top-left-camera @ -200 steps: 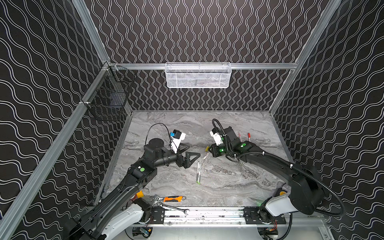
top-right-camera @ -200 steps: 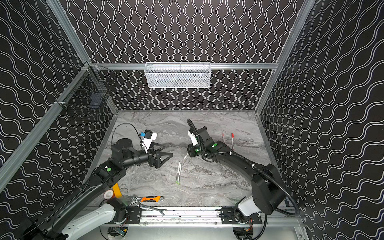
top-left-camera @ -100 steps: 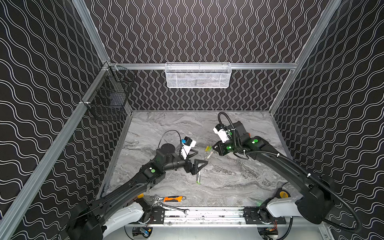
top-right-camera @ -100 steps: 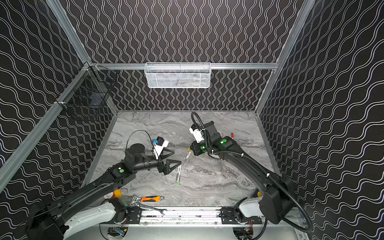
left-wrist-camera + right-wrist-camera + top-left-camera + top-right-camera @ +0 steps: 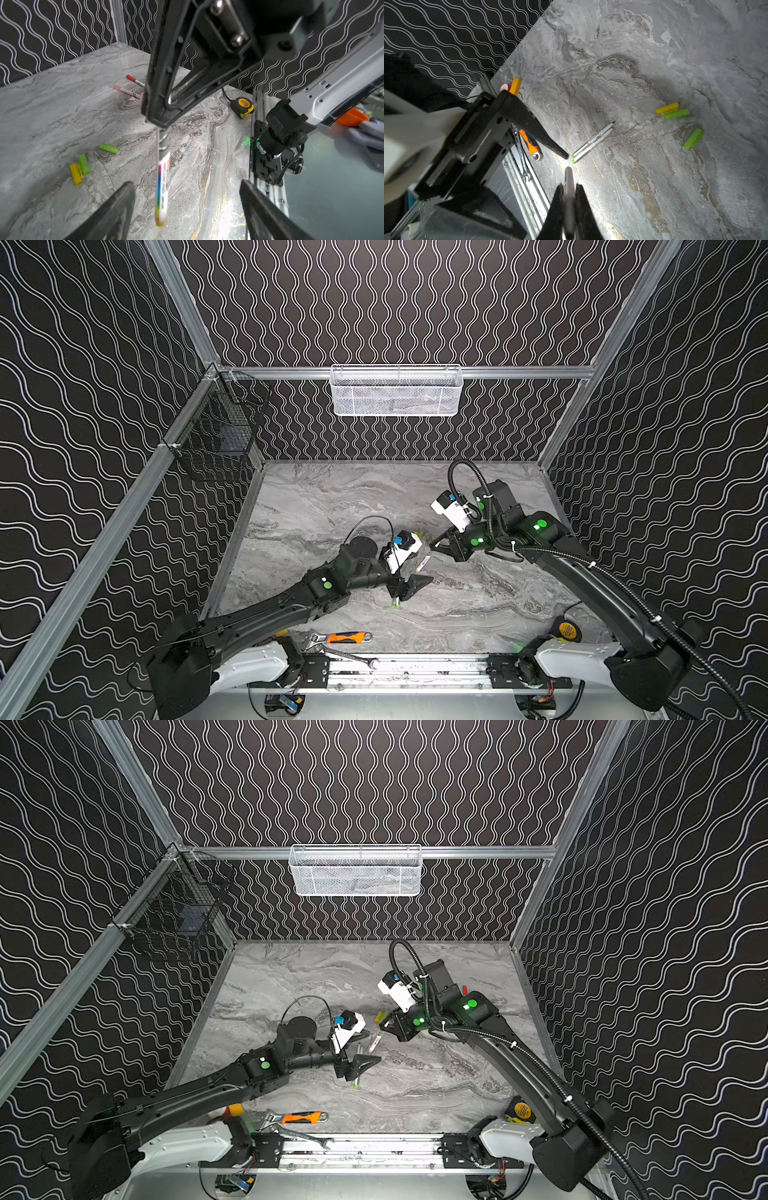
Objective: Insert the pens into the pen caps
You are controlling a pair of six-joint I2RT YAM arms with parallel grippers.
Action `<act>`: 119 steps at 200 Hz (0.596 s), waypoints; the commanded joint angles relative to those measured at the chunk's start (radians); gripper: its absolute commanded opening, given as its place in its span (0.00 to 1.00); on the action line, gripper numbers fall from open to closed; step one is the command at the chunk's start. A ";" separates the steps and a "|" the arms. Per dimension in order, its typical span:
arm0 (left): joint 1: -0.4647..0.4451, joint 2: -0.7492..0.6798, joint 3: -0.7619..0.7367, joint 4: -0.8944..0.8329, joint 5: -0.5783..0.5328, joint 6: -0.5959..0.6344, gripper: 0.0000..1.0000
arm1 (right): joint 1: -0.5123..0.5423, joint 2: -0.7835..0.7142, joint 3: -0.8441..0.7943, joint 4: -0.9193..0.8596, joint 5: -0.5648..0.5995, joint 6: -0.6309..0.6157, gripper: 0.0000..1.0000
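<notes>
My right gripper (image 5: 569, 187) is shut on a white pen (image 5: 569, 178) and holds it above the table. In the left wrist view that pen (image 5: 162, 187) hangs from the right gripper (image 5: 160, 124), its yellow end between the spread fingers of my left gripper (image 5: 186, 182), touching neither. In both top views the left gripper (image 5: 413, 589) sits just in front of the right gripper (image 5: 434, 545). Two green-tipped pens (image 5: 593, 141) lie side by side below. A yellow cap (image 5: 667, 108) and two green caps (image 5: 676, 114) (image 5: 693, 138) lie loose. A red-ended pen (image 5: 135, 80) and a pink-ended pen (image 5: 127, 91) lie farther off.
An orange-handled wrench (image 5: 347, 637) and a steel spanner (image 5: 351, 655) lie at the front edge by the rail. A yellow tape measure (image 5: 566, 630) sits front right. A white mesh basket (image 5: 395, 391) and a black wire basket (image 5: 216, 439) hang on the walls.
My left gripper has moved right and forward, to round the free end of the held pen, and its jaws have narrowed a little. The right gripper stays shut on the pen.
</notes>
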 commanded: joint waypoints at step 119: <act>-0.018 0.010 0.023 0.007 0.053 0.058 0.17 | 0.000 -0.032 -0.002 0.011 -0.131 -0.022 0.11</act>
